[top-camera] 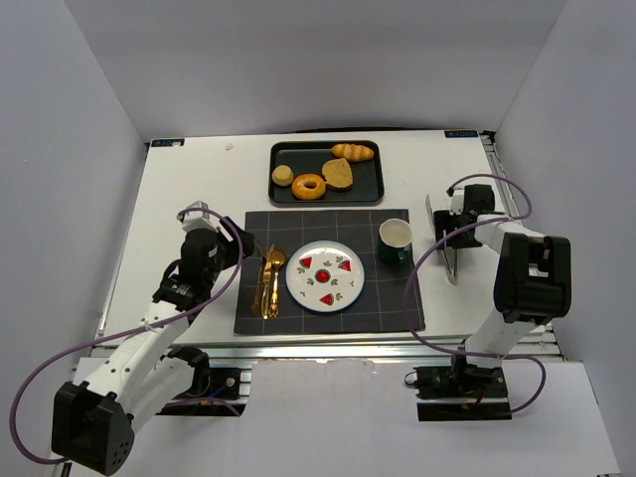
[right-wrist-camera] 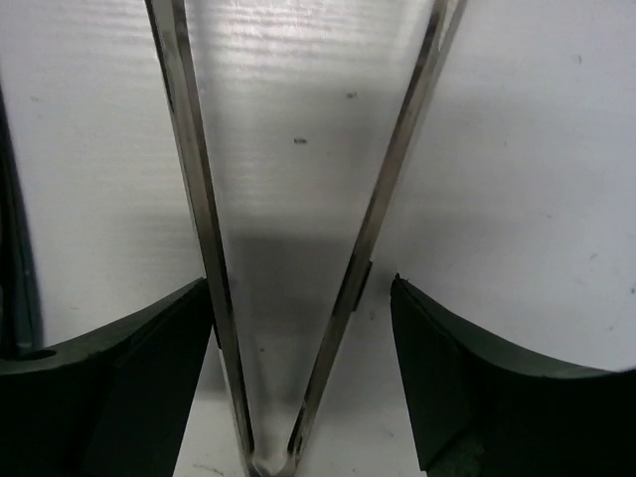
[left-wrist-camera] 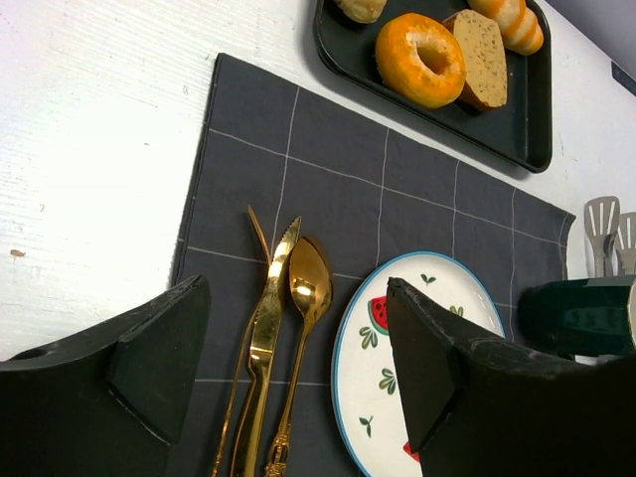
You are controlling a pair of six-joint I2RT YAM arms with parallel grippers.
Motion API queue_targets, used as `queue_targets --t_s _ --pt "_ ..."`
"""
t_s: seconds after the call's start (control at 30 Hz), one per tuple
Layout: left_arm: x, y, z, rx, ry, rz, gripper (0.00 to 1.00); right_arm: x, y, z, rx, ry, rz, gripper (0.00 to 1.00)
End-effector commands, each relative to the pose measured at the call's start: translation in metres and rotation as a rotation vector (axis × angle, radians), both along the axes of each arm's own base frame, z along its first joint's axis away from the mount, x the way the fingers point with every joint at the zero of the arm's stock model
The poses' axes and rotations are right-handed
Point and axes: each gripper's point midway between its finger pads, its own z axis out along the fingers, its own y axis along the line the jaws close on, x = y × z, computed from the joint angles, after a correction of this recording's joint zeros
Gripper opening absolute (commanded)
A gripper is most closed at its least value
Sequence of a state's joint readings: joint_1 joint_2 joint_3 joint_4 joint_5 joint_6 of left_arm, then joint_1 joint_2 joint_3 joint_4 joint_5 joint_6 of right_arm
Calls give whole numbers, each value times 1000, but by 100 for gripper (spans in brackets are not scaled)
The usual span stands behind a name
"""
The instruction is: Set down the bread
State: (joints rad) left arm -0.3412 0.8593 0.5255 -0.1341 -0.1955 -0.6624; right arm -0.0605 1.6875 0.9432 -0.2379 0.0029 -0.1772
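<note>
Two things look risky from where I stand. First, the right pincer point(right-wrist-camera: 301, 288) has its jaws apart astride the steel tongs point(right-wrist-camera: 195, 149), which lie flat on the white counter point(top-camera: 199, 189). If it closes off-centre, I reckon those springy arms could skid or twist out. Second, the green mug point(top-camera: 396, 238) sits just beside the tongs, between them and the strawberry plate point(top-camera: 291, 281), so a careless swing might tip it.

The bread point(top-camera: 309, 186), the ring-shaped one, lies in the black tray point(top-camera: 377, 191) at the far side and seems to touch the bread slice point(top-camera: 338, 173). It is well apart from the right pincer, beyond the mug and off to its left. The left pincer point(left-wrist-camera: 296, 298) hangs wide apart and empty over the gold cutlery point(left-wrist-camera: 266, 328) on the dark placemat point(left-wrist-camera: 328, 149), with the tray farther ahead of it.
</note>
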Motion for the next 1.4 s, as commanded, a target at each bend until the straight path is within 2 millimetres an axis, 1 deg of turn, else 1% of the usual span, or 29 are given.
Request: queue_targets --t_s 0.0,0.1,0.13,0.2,0.23,0.3,0.33,0.37,0.4,0.43,0.47,0.5,0.57,0.6,0.63,0.67,0.7,0.73,0.77,0.8,0.83,0.87,0.93,1.03,1.07,1.1,1.17,1.23,1.37 --pt "6 2 21 -4 -42 12 81 15 7 0 42 -25 -8 67" --pt "6 3 22 -2 -44 14 81 12 10 -5 68 -14 -2 47" --pt "6 3 22 -5 -44 15 81 12 11 -4 75 -17 0 36" --pt "6 2 24 -10 -49 13 81 14 11 2 84 -32 7 28" --pt "6 2 25 -11 -49 14 81 22 13 16 83 -80 37 22" --pt "6 2 26 -13 -52 12 81 31 16 35 75 -137 94 15" --pt "6 1 27 -14 -55 12 81 36 25 54 92 -184 164 11" --pt "7 1 28 -14 -56 12 81 38 30 65 73 -207 240 11" --pt "7 1 29 -15 -60 9 81 51 39 90 68 -268 299 10" --pt "9 0 32 -19 -66 6 81 58 58 120 81 -342 424 18" --pt "9 -1 32 -19 -66 5 81 63 63 134 62 -372 456 18" --pt "10 -1 33 -22 -67 4 81 66 69 148 71 -405 493 27" --pt "12 -2 37 -25 -78 2 81 64 103 162 93 -410 612 35" --pt "13 -3 38 -25 -78 0 81 74 113 179 90 -444 651 39" --pt "13 -3 37 -23 -77 0 81 76 123 184 94 -451 678 40" --pt "13 -3 38 -24 -77 -2 81 75 140 189 102 -454 723 41" --pt "14 -4 39 -26 -79 -1 81 78 150 202 103 -474 761 42" --pt "13 -3 39 -26 -78 -1 81 80 161 199 115 -461 787 43" --pt "13 -3 40 -28 -79 -1 81 78 179 202 123 -463 829 43" --pt "13 -4 40 -33 -81 0 81 77 189 202 130 -445 853 43" --pt "12 -4 42 -37 -88 0 81 86 199 210 126 -464 868 44" --pt "11 -3 41 -38 -87 2 81 85 216 213 133 -469 899 44" --pt "10 -2 45 -46 -98 9 81 93 235 218 137 -479 925 44" --pt "6 1 44 -49 -97 20 81 99 266 212 128 -467 974 43" --pt "5 2 44 -48 -97 23 81 101 271 210 117 -462 983 43" --pt "4 2 42 -51 -93 26 81 106 275 194 100 -429 986 44" --pt "1 5 44 -51 -98 37 81 108 285 194 78 -418 1011 44" --pt "-1 7 41 -55 -94 45 81 113 290 177 52 -380 1005 44" --pt "-5 9 39 -66 -95 57 81 128 287 163 3 -375 963 44"
